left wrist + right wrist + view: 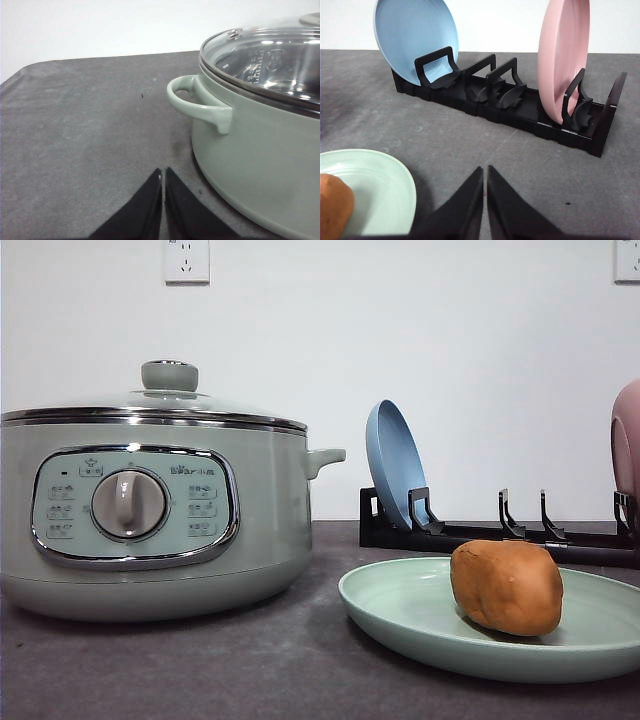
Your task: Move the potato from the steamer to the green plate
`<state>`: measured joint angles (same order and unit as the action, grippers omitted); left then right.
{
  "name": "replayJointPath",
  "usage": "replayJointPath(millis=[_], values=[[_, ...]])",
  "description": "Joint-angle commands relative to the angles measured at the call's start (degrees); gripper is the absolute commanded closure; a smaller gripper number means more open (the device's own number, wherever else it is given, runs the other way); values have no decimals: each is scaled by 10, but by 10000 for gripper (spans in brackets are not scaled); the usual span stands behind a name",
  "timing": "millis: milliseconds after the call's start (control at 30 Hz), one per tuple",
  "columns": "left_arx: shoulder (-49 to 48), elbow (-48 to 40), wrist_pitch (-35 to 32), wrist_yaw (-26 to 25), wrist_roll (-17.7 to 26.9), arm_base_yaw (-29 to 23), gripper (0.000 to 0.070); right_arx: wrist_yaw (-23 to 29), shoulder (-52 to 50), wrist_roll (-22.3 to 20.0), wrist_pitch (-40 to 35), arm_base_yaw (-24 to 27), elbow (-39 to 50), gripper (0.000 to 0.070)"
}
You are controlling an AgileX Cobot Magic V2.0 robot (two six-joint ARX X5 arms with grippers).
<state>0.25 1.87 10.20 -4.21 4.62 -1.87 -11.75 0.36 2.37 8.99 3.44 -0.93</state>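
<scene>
The orange-brown potato (507, 586) lies on the pale green plate (400, 610) at the front right of the table. In the right wrist view the potato (334, 205) sits at the picture's edge on the plate (380, 190). The sage-green steamer (150, 510) stands at the left with its glass lid on. My left gripper (163, 172) is shut, low over the table beside the steamer (255, 150) and its side handle (200, 102). My right gripper (485, 169) is shut too, empty, beside the plate and facing the dish rack.
A black dish rack (520, 112) stands behind the plate, holding an upright blue plate (415, 37) and an upright pink plate (562, 55). The rack (500, 535) lies along the back right. Dark grey tabletop (75, 140) stretches beside the steamer.
</scene>
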Motion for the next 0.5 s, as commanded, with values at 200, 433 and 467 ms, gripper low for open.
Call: replayJointPath(millis=[200,433,467], values=[[-1,-12,5,2,3,-1,699,0,-2,2,0,1,3,700],[-1,-12,5,2,3,-1,699,0,-2,2,0,1,3,700],[-1,-12,5,2,3,-1,699,0,-2,2,0,1,3,700]])
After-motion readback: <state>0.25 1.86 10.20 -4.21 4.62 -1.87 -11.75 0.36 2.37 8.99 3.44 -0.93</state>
